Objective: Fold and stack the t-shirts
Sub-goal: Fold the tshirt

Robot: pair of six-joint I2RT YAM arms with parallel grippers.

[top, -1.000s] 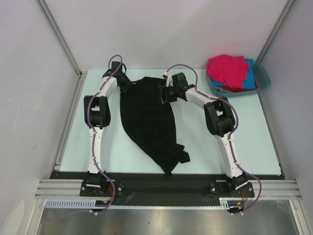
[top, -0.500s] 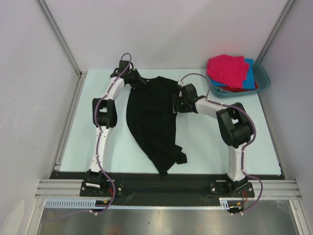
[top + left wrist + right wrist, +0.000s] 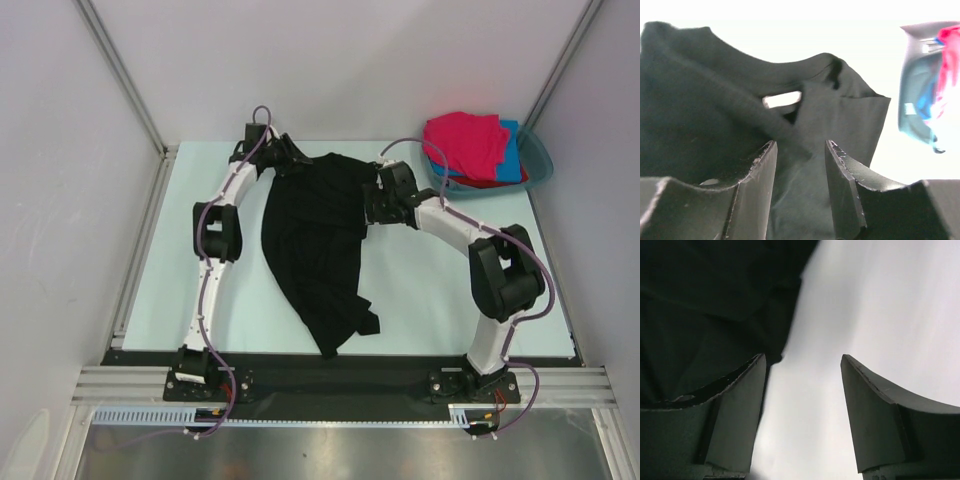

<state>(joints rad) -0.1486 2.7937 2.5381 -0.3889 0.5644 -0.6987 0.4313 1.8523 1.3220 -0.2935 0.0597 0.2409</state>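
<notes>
One black t-shirt (image 3: 315, 240) lies on the pale table (image 3: 440, 290) between the two arms. We see its long axis running from the far edge toward the near edge, slanting slightly right as it nears the bases. The collar (image 3: 785, 62) end points away from the bases, and the narrowing, bunched hem end points toward them.

At the collar we make out a white tag (image 3: 782, 99), too blurred to read.

The left gripper (image 3: 800, 145) sits at the far collar end, fingers partly apart, with a ridge of black cloth running into the gap. The right gripper (image 3: 804, 357) is raised at the shirt's right edge, fingers wide, bare table between them and black cloth beside one finger.

Well apart, at the far right corner, a pink shirt (image 3: 465, 140), a blue shirt (image 3: 512, 160) and a red shirt (image 3: 490, 183) are piled in a teal basin (image 3: 540, 160).
</notes>
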